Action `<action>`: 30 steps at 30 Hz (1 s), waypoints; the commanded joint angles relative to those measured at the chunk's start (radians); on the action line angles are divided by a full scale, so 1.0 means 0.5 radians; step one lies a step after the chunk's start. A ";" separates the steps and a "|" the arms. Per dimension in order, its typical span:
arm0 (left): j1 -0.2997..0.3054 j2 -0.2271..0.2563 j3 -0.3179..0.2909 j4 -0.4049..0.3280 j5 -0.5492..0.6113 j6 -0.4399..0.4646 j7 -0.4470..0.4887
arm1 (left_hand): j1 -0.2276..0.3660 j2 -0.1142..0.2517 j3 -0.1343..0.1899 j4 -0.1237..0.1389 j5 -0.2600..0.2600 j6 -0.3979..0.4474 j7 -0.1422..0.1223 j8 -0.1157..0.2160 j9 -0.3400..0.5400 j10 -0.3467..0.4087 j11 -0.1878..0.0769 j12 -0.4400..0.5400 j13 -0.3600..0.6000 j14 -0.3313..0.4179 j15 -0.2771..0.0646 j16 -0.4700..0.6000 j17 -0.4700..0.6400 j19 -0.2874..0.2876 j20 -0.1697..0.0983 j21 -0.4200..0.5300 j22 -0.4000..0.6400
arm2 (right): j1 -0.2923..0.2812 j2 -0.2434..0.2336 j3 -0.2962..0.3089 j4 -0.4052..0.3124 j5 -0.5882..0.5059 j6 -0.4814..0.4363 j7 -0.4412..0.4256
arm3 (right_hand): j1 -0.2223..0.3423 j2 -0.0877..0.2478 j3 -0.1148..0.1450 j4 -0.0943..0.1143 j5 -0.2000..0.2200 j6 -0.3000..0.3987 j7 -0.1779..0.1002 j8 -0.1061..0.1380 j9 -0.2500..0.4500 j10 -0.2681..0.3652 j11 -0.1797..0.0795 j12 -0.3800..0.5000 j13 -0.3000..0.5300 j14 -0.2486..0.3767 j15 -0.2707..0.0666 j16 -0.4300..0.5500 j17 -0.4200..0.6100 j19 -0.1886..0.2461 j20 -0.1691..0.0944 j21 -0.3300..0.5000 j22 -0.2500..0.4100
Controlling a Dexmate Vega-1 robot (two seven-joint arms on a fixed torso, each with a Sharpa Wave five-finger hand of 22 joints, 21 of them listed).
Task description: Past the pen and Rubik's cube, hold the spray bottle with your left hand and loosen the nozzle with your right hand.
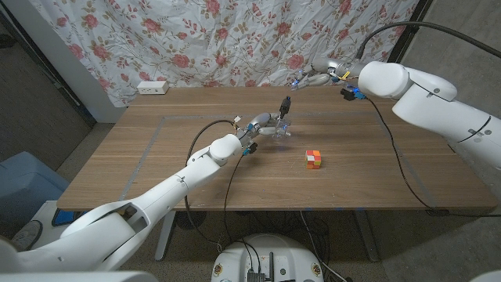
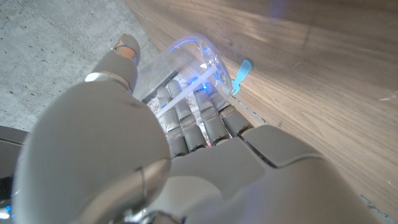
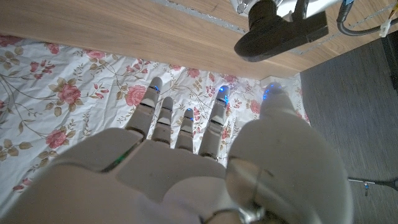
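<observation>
A clear spray bottle [image 1: 280, 125] with a black nozzle [image 1: 286, 104] is held up over the table's middle. My left hand [image 1: 258, 126] grips its body, and the fingers [image 2: 186, 118] wrap the clear plastic [image 2: 186, 59]. A small blue piece [image 2: 242, 73], maybe the pen, lies on the wood beside the bottle. The Rubik's cube [image 1: 313, 158] sits to the right of the bottle and nearer to me. My right hand [image 1: 315, 77] hovers over the table's far edge with its fingers [image 3: 180, 124] spread and nothing in them.
A white power strip [image 1: 153, 87] lies at the table's back left. Black cables [image 1: 391, 149] run across the table [image 1: 156, 157] to both arms. A flowered curtain [image 1: 235, 39] hangs behind, and a blue bin [image 1: 23, 184] stands on the floor at the left.
</observation>
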 commanded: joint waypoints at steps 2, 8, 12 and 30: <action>-0.005 -0.036 -0.008 0.055 0.026 -0.062 0.063 | -0.299 0.332 0.046 0.033 -0.004 0.063 0.028 0.008 0.004 0.032 -0.008 -0.003 0.008 0.020 -0.218 -0.001 0.006 0.001 -0.040 0.000 0.010 | -0.038 0.026 -0.004 -0.099 -0.118 -0.177 -0.038 | -0.137 -0.004 -0.036 0.043 0.006 -0.003 0.060 -0.009 0.001 0.004 0.038 -0.002 0.005 0.026 0.021 0.007 0.003 0.047 0.010 0.013 0.005; 0.009 -0.035 -0.011 0.031 0.028 -0.045 0.079 | -0.299 0.332 0.047 0.033 -0.004 0.067 0.029 0.009 0.004 0.036 -0.007 -0.002 0.009 0.023 -0.219 -0.001 0.006 0.004 -0.041 0.001 0.010 | 0.070 0.058 -0.154 -0.177 -0.291 -0.425 0.065 | -0.314 0.021 -0.069 0.101 0.025 -0.076 0.146 -0.044 0.007 -0.030 0.097 -0.015 0.006 -0.007 0.090 -0.017 0.009 -0.033 0.016 -0.033 0.003; 0.019 -0.028 -0.014 0.010 0.029 -0.027 0.087 | -0.299 0.330 0.048 0.033 -0.004 0.068 0.030 0.009 0.004 0.036 -0.008 -0.003 0.010 0.026 -0.220 -0.001 0.005 0.004 -0.042 0.001 0.010 | 0.109 0.074 -0.193 -0.182 -0.307 -0.471 0.121 | -0.391 0.022 -0.086 0.120 0.034 -0.118 0.212 -0.059 0.012 -0.056 0.128 -0.022 0.006 -0.015 0.116 -0.028 0.011 -0.059 0.015 -0.039 0.004; 0.026 -0.024 -0.011 -0.018 0.042 -0.012 0.101 | -0.300 0.337 0.053 0.035 -0.004 0.071 0.032 0.008 0.004 0.037 -0.009 -0.006 0.012 0.027 -0.218 -0.001 0.006 0.005 -0.040 0.001 0.010 | 0.286 0.116 -0.370 -0.188 -0.302 -0.647 0.380 | -0.535 -0.020 -0.123 0.113 0.044 -0.310 0.391 -0.101 0.031 -0.183 0.273 -0.048 0.009 -0.059 0.120 -0.071 0.007 -0.119 0.017 -0.046 0.004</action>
